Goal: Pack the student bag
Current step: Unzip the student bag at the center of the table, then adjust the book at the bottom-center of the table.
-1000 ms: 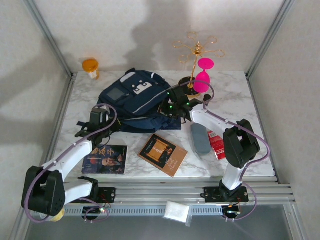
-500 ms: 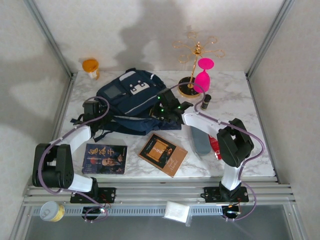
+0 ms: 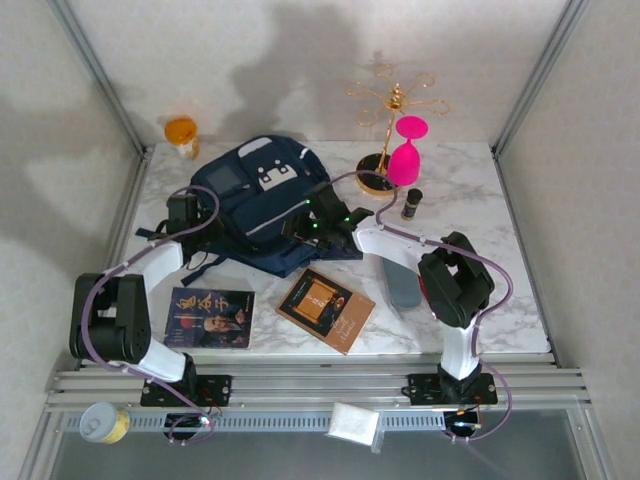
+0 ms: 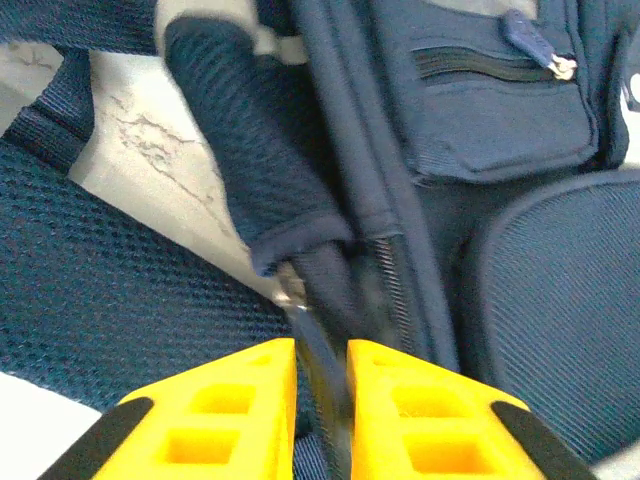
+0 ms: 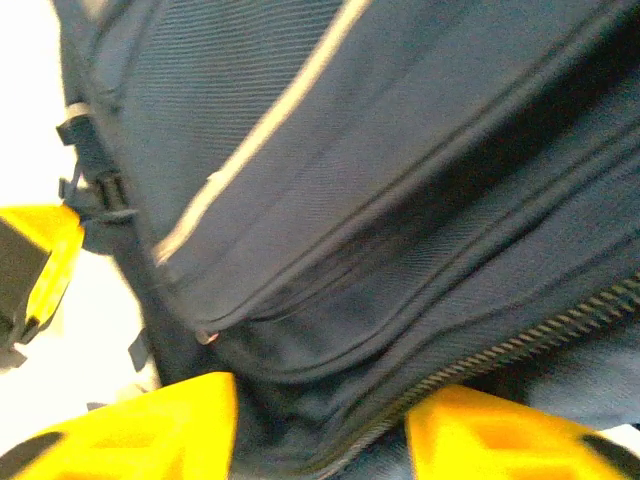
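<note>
The student bag, navy with light grey patches, lies front up at the back left of the marble table. My left gripper is at the bag's left edge by the straps. In the left wrist view its jaws stand slightly apart, open, with a dark strap edge of the bag running between them. My right gripper is pressed against the bag's lower right side. Its yellow fingers are wide apart, open, with bag fabric and a zipper line between them.
Two books lie in front of the bag. A grey pencil case sits under the right arm. A small dark bottle, a pink goblet and a gold stand are back right; an orange bottle is back left.
Both arms swung left, the left one also back, and the bag shifted with them toward the rear left. Both grippers went from shut to open.
</note>
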Tool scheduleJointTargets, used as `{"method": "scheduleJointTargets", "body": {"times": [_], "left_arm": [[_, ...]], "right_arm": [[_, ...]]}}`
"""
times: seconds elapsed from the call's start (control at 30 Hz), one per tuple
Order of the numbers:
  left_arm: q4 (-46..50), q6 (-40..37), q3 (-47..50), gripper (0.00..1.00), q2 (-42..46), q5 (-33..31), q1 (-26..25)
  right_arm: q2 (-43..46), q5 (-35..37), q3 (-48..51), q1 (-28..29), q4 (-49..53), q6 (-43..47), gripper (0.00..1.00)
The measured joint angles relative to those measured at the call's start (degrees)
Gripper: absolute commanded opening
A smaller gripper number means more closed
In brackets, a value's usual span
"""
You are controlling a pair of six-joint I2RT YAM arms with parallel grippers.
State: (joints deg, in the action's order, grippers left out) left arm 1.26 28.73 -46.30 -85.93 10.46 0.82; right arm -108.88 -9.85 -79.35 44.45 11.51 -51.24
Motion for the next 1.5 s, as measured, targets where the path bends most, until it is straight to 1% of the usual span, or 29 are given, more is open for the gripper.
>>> {"method": "scheduleJointTargets", "body": {"times": [0.03,0.1,0.17,0.33,0.4,0.47,0.57,0.67,0.8,0.87,0.93,1.0,1.1,1.2,1.3,1.4,1.5], "left_arm": [[0.39,0.52,0.28,0.40,1.27,-0.04,-0.28],[0.79,1.64,1.44,0.42,4.59,-0.48,-1.07],[1.55,3.02,3.41,0.45,9.07,-1.31,-3.15],[5.09,6.36,7.87,0.50,17.81,-1.64,-10.75],[6.56,9.27,10.38,0.52,21.46,-1.81,-14.45],[8.24,12.79,13.09,0.54,25.77,-2.51,-19.26],[11.96,18.29,15.28,0.58,31.43,-3.45,-27.61],[14.05,24.06,15.93,0.60,35.19,-4.20,-34.82],[13.51,32.50,17.81,0.64,35.34,-5.99,-47.65],[12.39,35.95,19.32,0.65,33.92,-6.45,-52.70],[10.27,39.54,21.20,0.65,31.80,-6.97,-55.91],[8.22,42.38,22.71,0.66,29.11,-7.39,-57.94],[4.20,45.40,24.00,0.67,24.41,-7.52,-59.67],[-1.75,46.62,24.46,0.67,19.43,-7.48,-60.00],[-6.43,46.14,23.82,0.66,14.19,-7.34,-59.87],[-4.94,44.74,21.22,0.66,11.10,-6.71,-58.84],[-3.63,43.28,19.89,0.66,9.27,-4.87,-57.61]], "right_arm": [[0.79,-0.33,0.33,0.15,0.13,0.66,0.62],[3.32,-0.61,2.03,0.42,0.46,2.16,0.67],[6.84,-0.66,4.33,0.48,1.55,3.61,0.72],[15.08,-0.76,10.27,0.04,4.26,7.98,0.82],[17.29,-0.68,12.83,-0.42,5.97,10.10,0.86],[18.38,-0.74,15.04,-0.96,7.48,12.11,0.89],[19.34,-1.42,18.75,-2.34,9.66,15.13,0.90],[19.65,-2.47,21.99,-4.22,11.45,17.49,0.89],[19.93,-3.98,26.03,-6.51,12.07,19.56,0.89],[19.96,-4.24,26.88,-6.84,12.15,20.35,0.89],[19.96,-4.74,27.41,-6.97,11.93,20.94,0.89],[19.96,-5.29,28.15,-7.10,11.21,21.66,0.89],[19.69,-6.01,29.35,-7.34,10.47,22.34,0.89],[18.99,-7.45,30.23,-7.37,9.73,22.80,0.90],[18.99,-9.27,31.52,-7.37,8.85,23.02,0.91],[19.12,-10.69,33.22,-7.37,8.02,23.28,0.91],[21.09,-11.52,35.30,-7.72,6.67,23.61,0.91]]}}
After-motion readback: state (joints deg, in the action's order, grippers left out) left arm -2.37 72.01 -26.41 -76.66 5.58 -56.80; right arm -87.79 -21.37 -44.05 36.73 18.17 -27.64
